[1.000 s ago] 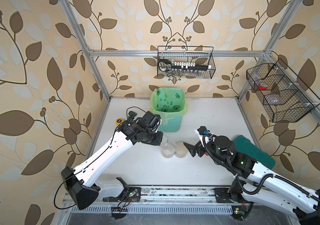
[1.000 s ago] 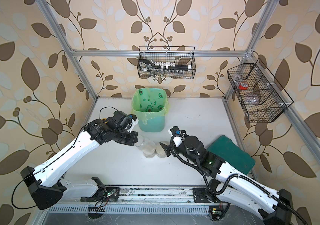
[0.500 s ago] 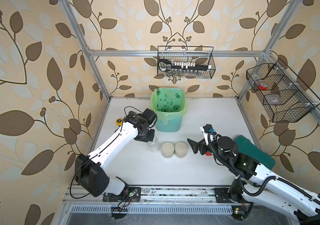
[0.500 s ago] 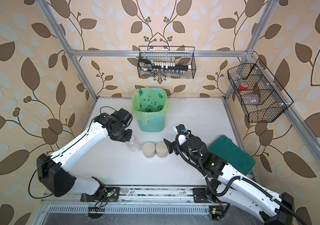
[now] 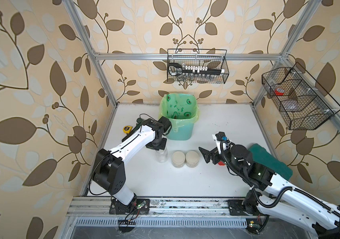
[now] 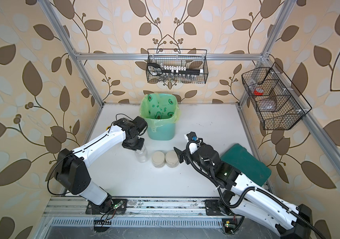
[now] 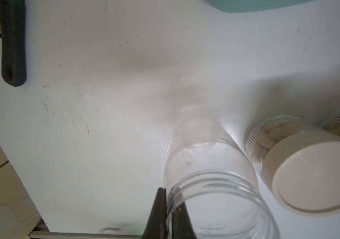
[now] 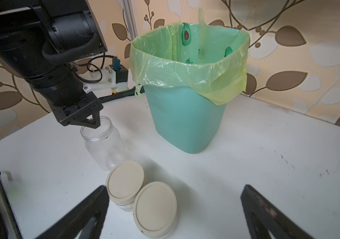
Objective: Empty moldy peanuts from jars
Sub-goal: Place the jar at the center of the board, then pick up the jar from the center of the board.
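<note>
The lidless tall jar (image 8: 100,144), seemingly empty, is being pinched by its rim between the closed left fingers (image 7: 157,211) near the table's (image 5: 216,182) middle, beside two lidded peanut jars (image 8: 125,184). The right fingers (image 8: 86,211) are being held wide apart, empty.

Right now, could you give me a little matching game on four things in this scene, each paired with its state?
Things:
1. tall jar
2. short jars
3. bin
4. right gripper

States:
A. open, holding nothing
B. lined with a green bag
C. lid off, looks empty
D. closed with beige lids, peanuts inside

Pairs: 1-C, 2-D, 3-B, 4-A
</note>
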{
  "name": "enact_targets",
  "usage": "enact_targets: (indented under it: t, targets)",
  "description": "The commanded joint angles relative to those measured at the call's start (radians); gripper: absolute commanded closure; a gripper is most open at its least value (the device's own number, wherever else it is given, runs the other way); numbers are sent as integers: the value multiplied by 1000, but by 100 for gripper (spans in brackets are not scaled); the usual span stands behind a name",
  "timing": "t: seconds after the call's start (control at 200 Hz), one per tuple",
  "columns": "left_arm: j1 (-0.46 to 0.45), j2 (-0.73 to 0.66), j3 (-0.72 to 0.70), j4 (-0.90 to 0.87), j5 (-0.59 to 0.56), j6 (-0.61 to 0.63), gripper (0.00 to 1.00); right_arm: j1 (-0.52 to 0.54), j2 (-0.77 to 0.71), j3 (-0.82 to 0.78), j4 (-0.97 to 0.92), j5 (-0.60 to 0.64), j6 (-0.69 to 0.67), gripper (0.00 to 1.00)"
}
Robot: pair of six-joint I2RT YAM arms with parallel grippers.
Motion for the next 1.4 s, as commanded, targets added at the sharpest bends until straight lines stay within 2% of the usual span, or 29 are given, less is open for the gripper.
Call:
enact_targets:
  t: [0.0,0.37,0.545,0.65,0.71,0.785,0.845,0.955,1.045,1.195,1.4]
  targets:
    - [0,-7,12,39,-36,5,100,-3,3,-15,6,12,11,0]
    - [3,32,0,108,1,6,100,-5,20,-14,8,9,11,0]
    - [3,29,-6,108,-15,8,63,-6,23,-13,10,9,11,0]
    - [3,1,-1,104,-27,8,49,-6,31,-12,10,7,11,0]
    - [3,-29,3,99,-38,7,36,-7,34,-9,6,7,11,0]
    - [3,-88,-3,99,-54,8,23,-7,42,1,-11,8,11,0]
    - [3,-141,-19,106,-65,7,16,-8,51,14,-41,9,16,0]
    - [1,-328,-105,180,-46,9,2,-10,78,31,-90,5,36,1]
    - [1,-496,-219,287,-5,7,1,-10,117,56,-135,-35,50,1]
    - [0,-761,-437,468,66,-44,1,-16,233,176,-320,-111,60,1]
    - [-39,-965,-667,634,53,-150,1,-17,392,284,-515,-246,47,1]
